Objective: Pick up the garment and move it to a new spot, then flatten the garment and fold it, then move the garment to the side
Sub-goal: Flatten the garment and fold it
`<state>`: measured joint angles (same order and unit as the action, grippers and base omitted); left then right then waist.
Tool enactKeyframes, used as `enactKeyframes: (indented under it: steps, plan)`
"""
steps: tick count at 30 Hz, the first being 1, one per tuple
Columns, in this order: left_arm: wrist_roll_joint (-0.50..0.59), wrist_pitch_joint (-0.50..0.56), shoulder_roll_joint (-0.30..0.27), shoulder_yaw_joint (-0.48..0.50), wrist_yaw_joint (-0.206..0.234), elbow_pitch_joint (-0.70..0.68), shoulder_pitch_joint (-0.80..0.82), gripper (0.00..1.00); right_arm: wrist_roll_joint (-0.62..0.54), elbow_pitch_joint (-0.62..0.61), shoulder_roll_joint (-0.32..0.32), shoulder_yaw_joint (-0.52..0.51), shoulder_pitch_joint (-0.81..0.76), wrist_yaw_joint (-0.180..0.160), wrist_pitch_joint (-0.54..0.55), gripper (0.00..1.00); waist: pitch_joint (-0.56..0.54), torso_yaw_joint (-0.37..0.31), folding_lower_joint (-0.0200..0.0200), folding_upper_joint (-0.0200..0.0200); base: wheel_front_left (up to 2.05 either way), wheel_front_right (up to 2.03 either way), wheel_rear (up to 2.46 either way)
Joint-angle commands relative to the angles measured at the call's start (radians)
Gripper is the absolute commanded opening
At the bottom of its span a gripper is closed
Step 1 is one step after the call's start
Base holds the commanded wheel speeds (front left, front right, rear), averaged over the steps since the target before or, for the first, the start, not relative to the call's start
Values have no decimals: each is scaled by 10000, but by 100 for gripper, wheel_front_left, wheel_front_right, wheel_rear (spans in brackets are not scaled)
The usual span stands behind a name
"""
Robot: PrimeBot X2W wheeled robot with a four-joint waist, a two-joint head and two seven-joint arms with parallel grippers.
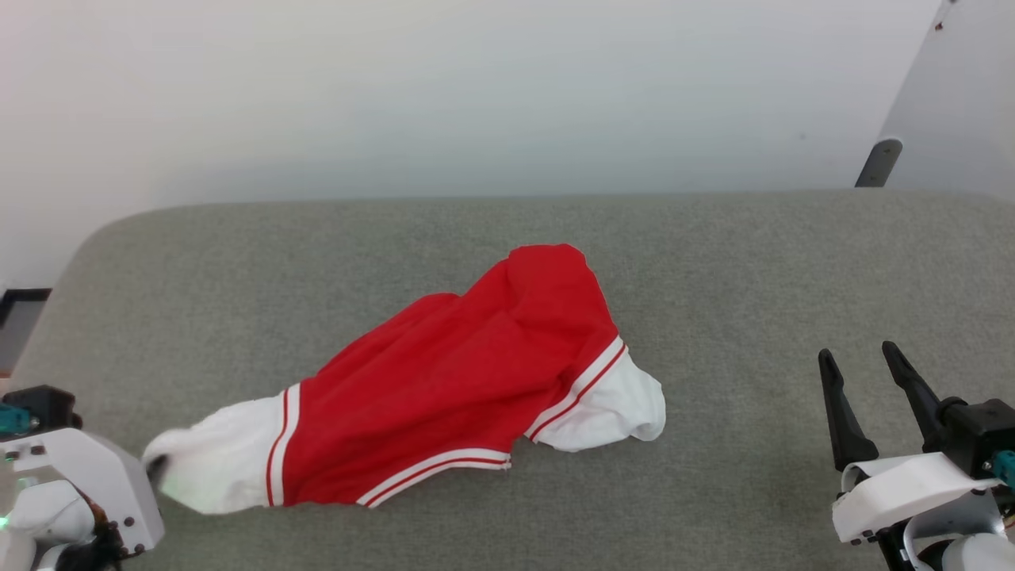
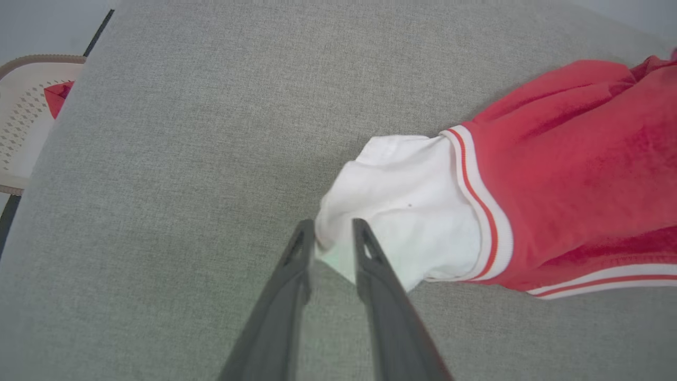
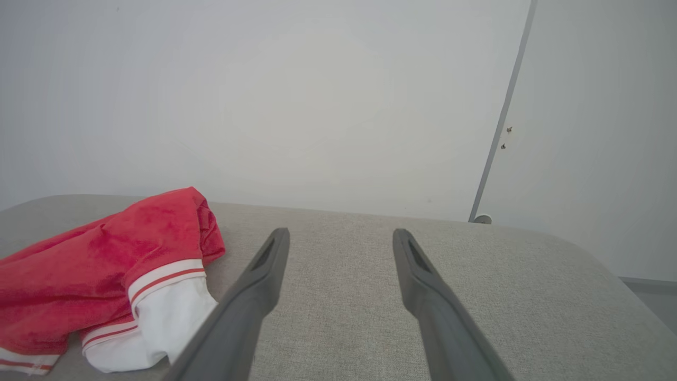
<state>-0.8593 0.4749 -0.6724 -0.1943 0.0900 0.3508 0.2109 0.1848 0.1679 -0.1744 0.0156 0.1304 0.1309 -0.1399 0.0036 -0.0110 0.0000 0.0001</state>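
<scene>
Fingers of the left tool point(image 2: 332, 228) are seen nearest in the left wrist view, set narrowly apart. The edge of a white sleeve point(image 2: 396, 211) lies between their tips; whether the cloth is pinched cannot be told. The garment point(image 1: 452, 381), a red shirt with white sleeves and red-and-white striped trim, is laid crumpled across the middle of the grey fabric-covered tabletop point(image 1: 714, 262). Its body runs from the left tool toward the far right. The right tool point(image 1: 856, 355) is held wide open over the right part of the tabletop with nothing between its fingers. Bare tabletop separates it from the other white sleeve point(image 1: 618, 412). Beyond the tabletop's left edge, a pale perforated object point(image 2: 24, 116) containing something red point(image 2: 57, 95) is visible.
</scene>
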Motion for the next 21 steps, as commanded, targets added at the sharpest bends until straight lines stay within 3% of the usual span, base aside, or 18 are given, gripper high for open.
enactKeyframes:
  steps: [1, 10, 21]
  plan:
    - [-17, -76, 51, 12, -76, -17, 60, 100, 109, -28, 6, 42, -182, -3, 47, 100, -98, 74, 0, -1, 0, 0, 0]
    - [50, -627, 72, 151, -55, -521, -243, 100, 188, -25, -70, 196, -186, -3, 140, 100, -439, 420, 0, -1, 0, 0, 0]
    - [698, -3873, 377, 831, -209, -1783, -1225, 100, 370, 142, -48, 611, -294, -3, 494, 100, -842, 1085, 0, -1, 0, 0, 0]
